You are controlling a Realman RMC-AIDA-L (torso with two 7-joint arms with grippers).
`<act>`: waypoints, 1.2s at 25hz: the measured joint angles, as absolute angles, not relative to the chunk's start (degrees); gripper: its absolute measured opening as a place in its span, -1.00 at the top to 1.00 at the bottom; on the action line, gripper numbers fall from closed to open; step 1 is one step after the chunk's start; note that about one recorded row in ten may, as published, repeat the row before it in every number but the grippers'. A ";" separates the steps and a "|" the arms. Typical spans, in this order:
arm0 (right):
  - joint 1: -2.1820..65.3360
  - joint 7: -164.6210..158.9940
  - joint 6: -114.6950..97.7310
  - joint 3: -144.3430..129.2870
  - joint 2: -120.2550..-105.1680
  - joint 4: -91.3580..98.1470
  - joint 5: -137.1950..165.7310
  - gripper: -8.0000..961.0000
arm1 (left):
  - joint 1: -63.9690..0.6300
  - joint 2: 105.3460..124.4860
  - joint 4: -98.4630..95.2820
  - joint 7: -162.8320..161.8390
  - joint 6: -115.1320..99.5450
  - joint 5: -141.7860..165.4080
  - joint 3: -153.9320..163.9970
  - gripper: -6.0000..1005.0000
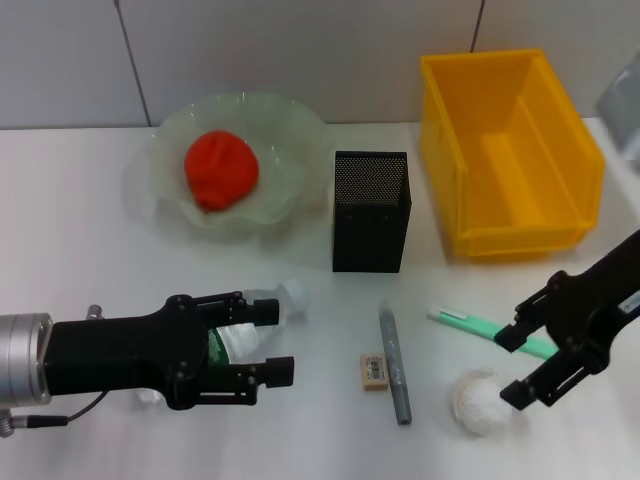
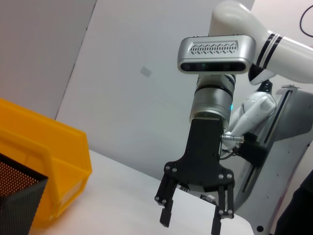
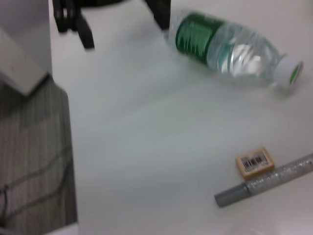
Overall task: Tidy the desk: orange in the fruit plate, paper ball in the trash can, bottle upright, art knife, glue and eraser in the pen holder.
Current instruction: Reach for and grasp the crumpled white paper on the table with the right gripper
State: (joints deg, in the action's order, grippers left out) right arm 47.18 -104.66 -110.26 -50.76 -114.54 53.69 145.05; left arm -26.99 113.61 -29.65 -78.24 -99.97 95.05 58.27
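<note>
Head view: left hand (image 1: 268, 340), fingers apart, hovers well above the lying clear green-labelled plastic bottle (image 1: 240, 335); right hand (image 1: 512, 366), apart, beside the off-white paper ball (image 1: 482, 402). Right wrist view alone shows the bottle's full length on the counter (image 3: 146, 147).

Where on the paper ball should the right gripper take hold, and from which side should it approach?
Grip the paper ball across its widest middle, coming down from above. It is roughly round and sits free on the table, so any pair of opposite sides probably works. The open right gripper already hangs just beside it; the grey pen lies clear of it toward the robot's left.
</note>
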 joint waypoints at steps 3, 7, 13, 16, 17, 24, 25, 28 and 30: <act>47.33 -104.54 -108.57 -54.90 -115.48 54.83 145.65 -0.59 | -26.69 113.60 -29.63 -78.24 -99.71 95.18 58.27 -0.62; 46.68 -104.46 -106.18 -59.56 -116.83 56.20 146.39 -0.59 | -26.44 113.59 -29.61 -78.61 -99.42 95.21 58.27 -0.62; 45.77 -104.34 -103.00 -64.47 -117.95 57.22 146.67 -0.59 | -26.48 113.56 -29.61 -78.68 -99.40 94.97 58.18 -0.62; 45.34 -103.87 -100.76 -66.53 -118.28 57.14 146.76 -0.59 | -26.55 113.55 -29.62 -78.69 -99.34 95.01 57.19 -0.62; 45.22 -103.72 -99.76 -67.18 -118.36 57.00 146.89 -0.59 | -26.55 113.55 -29.62 -78.69 -99.34 95.01 57.19 -0.62; 44.59 -103.19 -96.52 -70.25 -118.94 56.58 147.38 -0.59 | -26.74 113.60 -29.62 -78.32 -99.08 94.97 56.77 -0.62; 44.57 -103.20 -96.25 -70.69 -118.96 56.53 147.38 -0.59 | -26.76 113.61 -29.62 -78.27 -99.06 94.97 56.73 -0.62; 44.50 -103.21 -95.77 -71.45 -118.99 56.42 147.40 -0.59 | -26.84 113.69 -29.62 -78.21 -98.96 94.95 56.61 -0.62; 44.45 -103.21 -95.53 -71.55 -119.00 56.40 147.43 -0.59 | -26.88 113.75 -29.62 -78.18 -98.80 94.94 56.60 -0.62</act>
